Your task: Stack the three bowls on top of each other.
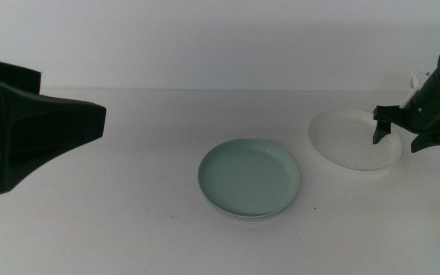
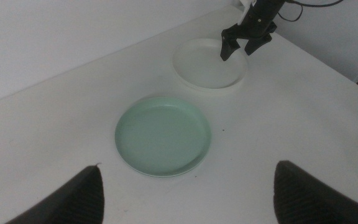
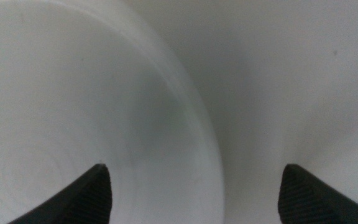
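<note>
— Spread wide, both pairs, as far as we can see: our left gripper (image 2: 188, 190) hangs with its dark jaws apart and nothing between them, held back on the left side of the table (image 1: 128, 221).

— Agreed. Moving rightward, we find the mint green bowl (image 1: 249, 177) in the middle. A second rim shows just under its near edge, so we judge it sits on another bowl, though we cannot tell that one's colour for sure.

— Then the white bowl (image 1: 350, 141) lies to the right, apart from that pair, and our right gripper (image 1: 400, 138) is at its far-right rim, jaws parted with the rim (image 3: 197, 124) running between them, not yet closed on it.

— So we reckon one stacking step is done and one is left: grip the white bowl, carry it left, set it on the green one.

— As for the setting, we see a plain white tabletop, bare but for a small dark speck near the green bowl, and a pale wall (image 1: 205, 38) behind.
</note>
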